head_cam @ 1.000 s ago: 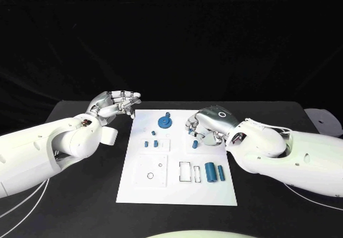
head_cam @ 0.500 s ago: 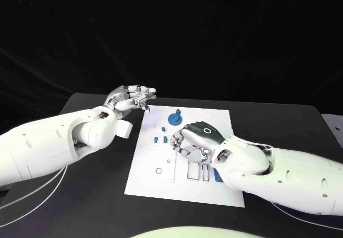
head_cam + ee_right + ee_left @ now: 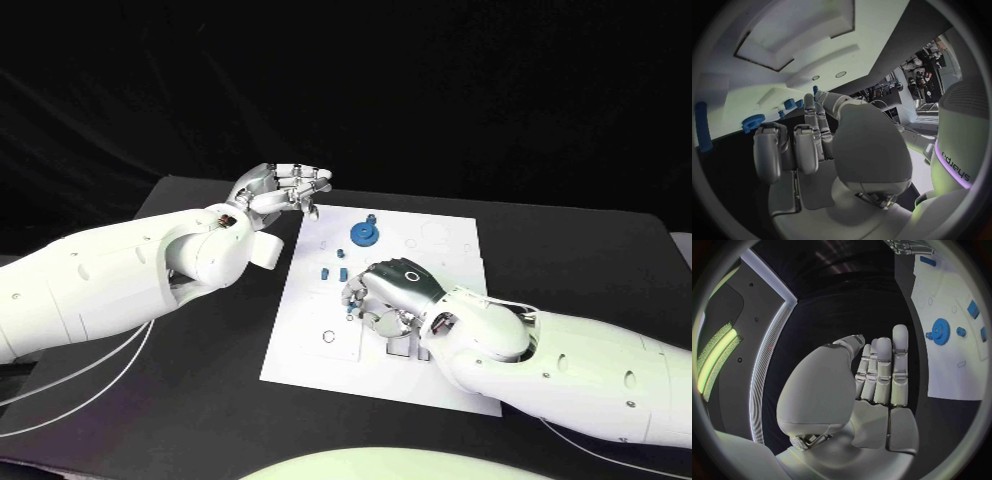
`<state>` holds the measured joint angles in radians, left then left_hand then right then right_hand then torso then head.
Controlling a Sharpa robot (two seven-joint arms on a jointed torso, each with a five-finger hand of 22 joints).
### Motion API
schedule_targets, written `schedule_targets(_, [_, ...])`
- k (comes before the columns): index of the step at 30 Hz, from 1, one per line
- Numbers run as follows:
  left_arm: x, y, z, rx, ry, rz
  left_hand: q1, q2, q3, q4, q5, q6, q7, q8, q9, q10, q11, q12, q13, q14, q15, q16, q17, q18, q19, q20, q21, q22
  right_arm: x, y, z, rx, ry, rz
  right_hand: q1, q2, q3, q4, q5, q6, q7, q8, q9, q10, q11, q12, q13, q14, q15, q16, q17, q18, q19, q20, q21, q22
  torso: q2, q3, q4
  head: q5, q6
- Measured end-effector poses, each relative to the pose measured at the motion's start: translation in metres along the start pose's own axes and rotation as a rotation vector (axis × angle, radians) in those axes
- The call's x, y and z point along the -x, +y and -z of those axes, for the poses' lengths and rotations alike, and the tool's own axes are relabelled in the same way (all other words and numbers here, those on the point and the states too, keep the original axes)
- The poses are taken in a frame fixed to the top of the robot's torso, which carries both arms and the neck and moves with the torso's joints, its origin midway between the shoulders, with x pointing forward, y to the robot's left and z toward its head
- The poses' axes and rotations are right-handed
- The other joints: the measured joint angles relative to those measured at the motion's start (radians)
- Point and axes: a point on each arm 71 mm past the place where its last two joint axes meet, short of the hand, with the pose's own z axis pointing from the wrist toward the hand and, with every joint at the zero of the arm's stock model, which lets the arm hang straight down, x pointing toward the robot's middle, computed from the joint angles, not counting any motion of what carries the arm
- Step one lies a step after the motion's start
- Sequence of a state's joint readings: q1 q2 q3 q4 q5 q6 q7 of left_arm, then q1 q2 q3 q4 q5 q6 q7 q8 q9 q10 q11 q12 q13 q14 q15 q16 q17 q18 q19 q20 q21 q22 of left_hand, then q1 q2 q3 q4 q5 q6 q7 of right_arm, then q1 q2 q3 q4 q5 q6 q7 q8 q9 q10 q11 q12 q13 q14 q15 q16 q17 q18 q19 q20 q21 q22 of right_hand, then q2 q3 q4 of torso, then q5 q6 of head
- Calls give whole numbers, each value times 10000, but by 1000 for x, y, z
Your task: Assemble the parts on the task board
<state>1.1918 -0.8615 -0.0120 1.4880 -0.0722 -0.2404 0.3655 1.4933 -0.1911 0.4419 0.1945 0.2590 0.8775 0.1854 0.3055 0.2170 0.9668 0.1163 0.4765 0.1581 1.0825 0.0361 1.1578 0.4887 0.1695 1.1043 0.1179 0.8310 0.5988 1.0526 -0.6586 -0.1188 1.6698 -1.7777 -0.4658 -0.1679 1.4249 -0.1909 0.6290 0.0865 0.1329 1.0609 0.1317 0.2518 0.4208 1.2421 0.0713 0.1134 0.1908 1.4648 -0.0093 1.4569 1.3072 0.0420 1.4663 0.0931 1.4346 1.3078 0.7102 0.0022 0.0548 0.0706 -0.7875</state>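
The right hand hangs low over the middle of the white board, knuckles up, fingers curled down toward it. From the head camera its back hides whatever lies beneath; the right wrist view shows the fingers bent inward with the thumb close against them and what looks like a small blue tip just past the fingertips, but I cannot tell whether the hand holds a part. That same view picks out a blue gear and a blue bar on the board beyond the hand.

The left hand hovers off the board's far left corner, above the black table. In the left wrist view its fingers stand straight and close together, thumb folded across the palm, nothing in it.

On the board, the gear sits near the far edge, with small blue pegs between it and the right hand
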Motion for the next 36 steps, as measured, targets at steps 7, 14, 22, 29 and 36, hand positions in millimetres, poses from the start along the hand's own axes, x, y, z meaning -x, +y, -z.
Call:
schedule_targets(7, [0,0,0,7,-7,7,-41,-41,0,0,0,0,0,0,0,1,0,0,10,0,0,0,-12,1,0,0,-37,-13,-5,0,0,2,210,2,-105,-1,0,0,0,-18,-15,3,9,70,-36,-4,-2,0,0,0,0,8,0,0,0,-1,5,17,-12,105,-80])
schedule_targets(14, [1,0,-1,25,-18,10,-41,-41,0,0,0,0,0,0,-1,0,-1,-1,10,0,0,0,-11,0,0,0,-37,-12,-8,-1,-1,-18,370,23,-104,-1,-27,-26,-1,-20,-16,-2,13,70,-32,-22,-2,0,0,0,-1,13,0,0,0,-2,6,21,-11,135,-113])
schedule_targets(22, [1,1,0,51,-26,11,-41,-40,0,0,0,0,0,0,0,0,0,-1,9,0,0,0,-11,0,0,0,-37,-12,-10,-2,-1,-38,489,56,-104,-1,-28,-26,-1,-37,-32,-5,13,78,-22,-22,-2,0,0,0,-1,21,0,0,0,-3,3,18,-11,171,-126])
schedule_targets(29, [1,1,0,81,-37,8,-40,-40,0,0,0,0,0,0,-1,0,-1,-2,9,0,0,0,-11,1,0,0,-37,-12,-10,-1,-3,-12,539,100,-105,-1,-28,-26,-2,-39,-32,-10,18,86,-13,-22,-2,0,0,0,-2,23,0,0,0,-4,4,18,-9,202,-153])
schedule_targets(36, [2,1,0,112,-48,5,-40,-40,0,0,0,0,0,0,-1,0,-1,-1,8,0,0,0,-10,0,0,0,-37,-11,-13,1,-4,38,690,164,-288,-54,-70,-67,-2,-37,-30,-28,71,99,1,-73,6,0,0,0,-2,27,0,0,-1,-4,6,13,-6,214,-175])
